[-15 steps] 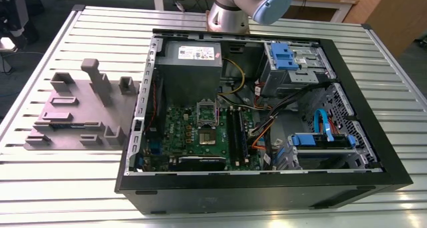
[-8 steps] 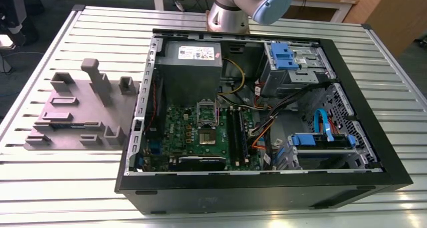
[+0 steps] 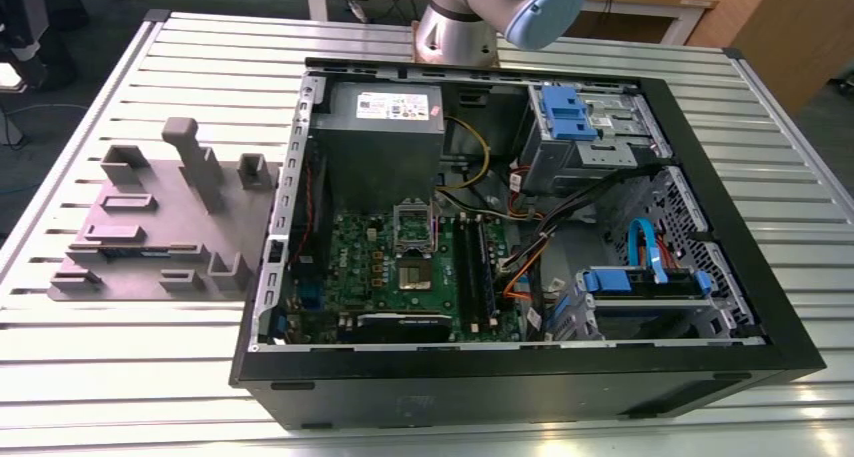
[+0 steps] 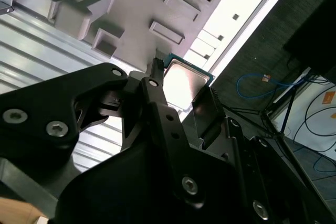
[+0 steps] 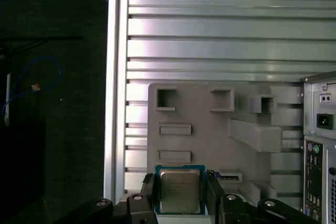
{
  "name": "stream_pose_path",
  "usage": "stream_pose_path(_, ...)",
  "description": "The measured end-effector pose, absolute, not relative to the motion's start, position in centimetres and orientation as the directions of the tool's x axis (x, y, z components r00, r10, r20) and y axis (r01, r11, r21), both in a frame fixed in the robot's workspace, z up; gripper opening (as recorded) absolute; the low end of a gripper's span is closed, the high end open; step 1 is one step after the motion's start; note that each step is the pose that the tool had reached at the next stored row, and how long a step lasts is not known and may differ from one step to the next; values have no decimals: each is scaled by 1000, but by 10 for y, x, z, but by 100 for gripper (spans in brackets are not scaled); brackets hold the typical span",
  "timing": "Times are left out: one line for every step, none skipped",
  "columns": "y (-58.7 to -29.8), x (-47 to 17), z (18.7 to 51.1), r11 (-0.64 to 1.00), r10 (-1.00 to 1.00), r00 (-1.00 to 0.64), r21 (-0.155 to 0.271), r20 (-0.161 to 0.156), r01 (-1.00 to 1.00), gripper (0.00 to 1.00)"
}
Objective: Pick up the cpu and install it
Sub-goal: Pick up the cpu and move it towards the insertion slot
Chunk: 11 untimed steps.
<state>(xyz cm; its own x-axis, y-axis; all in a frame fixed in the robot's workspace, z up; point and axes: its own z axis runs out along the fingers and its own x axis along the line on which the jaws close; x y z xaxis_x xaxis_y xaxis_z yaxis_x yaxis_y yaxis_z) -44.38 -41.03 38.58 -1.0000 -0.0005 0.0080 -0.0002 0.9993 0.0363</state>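
Exterior view: open computer case (image 3: 534, 387) mid slatted table (image 3: 134, 377), grey fixture tray (image 3: 147, 227) at its 9 o'clock, arm (image 3: 501, 12) at 12 | first wrist view: gripper (image 5: 180, 184) pinching the cpu (image 5: 179, 192) by opposite edges, tray behind | second wrist view: fingers (image 4: 205, 106) clamp the cpu's sides.

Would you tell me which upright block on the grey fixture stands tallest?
The slim post: it rises clearly above the hollow block at the exterior view's left and the short block nearer the case.
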Motion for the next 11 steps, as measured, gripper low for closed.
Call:
stream_pose_path(-410, -444, 387, 999, 0, -1000, 36, 8, 0, 47)
stream_pose_path(-410, -444, 387, 999, 0, -1000, 36, 8, 0, 47)
stream_pose_path(-410, -444, 388, 999, 0, -1000, 36, 8, 0, 47)
stream_pose_path(-410, -444, 389, 999, 0, -1000, 36, 8, 0, 47)
stream_pose_path(-410, -444, 390, 999, 0, -1000, 36, 8, 0, 47)
stream_pose_path(-410, -444, 391, 999, 0, -1000, 36, 8, 0, 47)
stream_pose_path(-410, -444, 392, 999, 0, -1000, 36, 8, 0, 47)
stream_pose_path(-410, -444, 392, 999, 0, -1000, 36, 8, 0, 47)
stream_pose_path(-410, -444, 392, 999, 0, -1000, 36, 8, 0, 47)
stream_pose_path(-410, -444, 392, 999, 0, -1000, 36, 8, 0, 47)
stream_pose_path(-410, -443, 392, 999, 0, -1000, 36, 8, 0, 47)
